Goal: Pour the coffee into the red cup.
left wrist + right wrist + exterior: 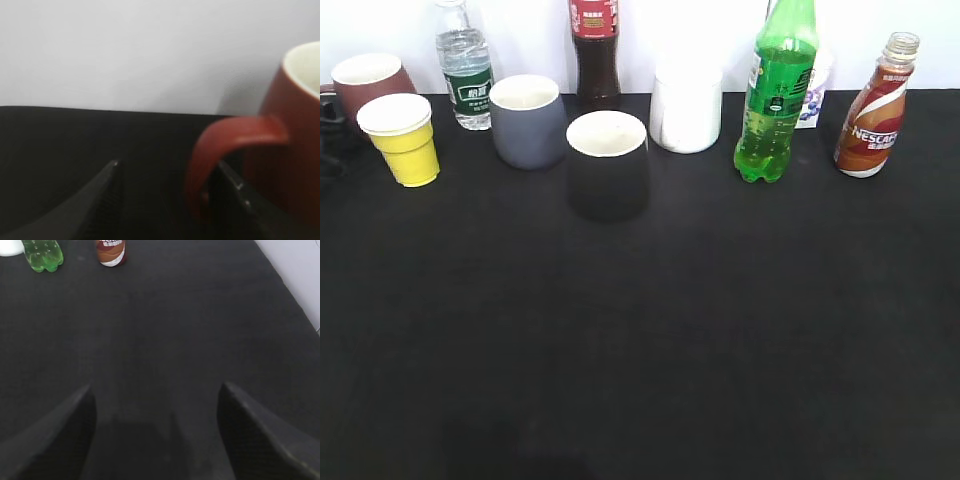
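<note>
Left hand [167,167] spread around red cup [280,145] handle, partly seen from outside; right hand [157,392] spread, empty

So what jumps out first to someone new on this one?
The row of drinkware along the back of the black table, above all the bright green soda bottle right of centre. Then the red cup at the right of the left wrist view, its handle between the open fingers of the left gripper.

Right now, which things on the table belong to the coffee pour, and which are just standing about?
In the job: Nescafe bottle; red cup; left gripper, open at the cup's handle.

Standing about: yellow cup; grey cup; black cup; white cup; green bottle; cola bottle; water bottle.
</note>
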{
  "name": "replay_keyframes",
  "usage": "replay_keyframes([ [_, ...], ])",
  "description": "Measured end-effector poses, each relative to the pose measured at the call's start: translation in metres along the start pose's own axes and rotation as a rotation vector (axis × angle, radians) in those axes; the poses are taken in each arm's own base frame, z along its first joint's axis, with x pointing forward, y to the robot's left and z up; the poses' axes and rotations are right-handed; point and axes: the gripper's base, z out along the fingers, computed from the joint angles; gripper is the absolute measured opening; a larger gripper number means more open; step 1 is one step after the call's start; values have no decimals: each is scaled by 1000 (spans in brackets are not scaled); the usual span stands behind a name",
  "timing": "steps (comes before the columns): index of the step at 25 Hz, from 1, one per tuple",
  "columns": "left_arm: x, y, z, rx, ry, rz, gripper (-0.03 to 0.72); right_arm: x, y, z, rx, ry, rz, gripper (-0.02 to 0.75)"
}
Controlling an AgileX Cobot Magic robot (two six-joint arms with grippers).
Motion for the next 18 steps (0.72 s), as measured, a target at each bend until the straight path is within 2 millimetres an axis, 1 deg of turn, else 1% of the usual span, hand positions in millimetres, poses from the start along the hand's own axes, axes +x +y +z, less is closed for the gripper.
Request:
replay_keyframes([
  [6,-3,5,23,56,-19,24,391,0,0,0,0,0,0,589],
  [7,-3,4,24,78,-18,46,372,0,0,0,0,0,0,589],
  [8,-2,2,26,99,-18,68,334,0,0,0,0,0,0,589],
  [9,-2,1,27,110,-23,77,275,0,0,0,0,0,0,589],
  [12,-2,0,27,125,-32,91,76,0,0,0,-1,0,0,589],
  [18,-3,3,26,117,-34,89,74,0,0,0,-2,0,1,589],
])
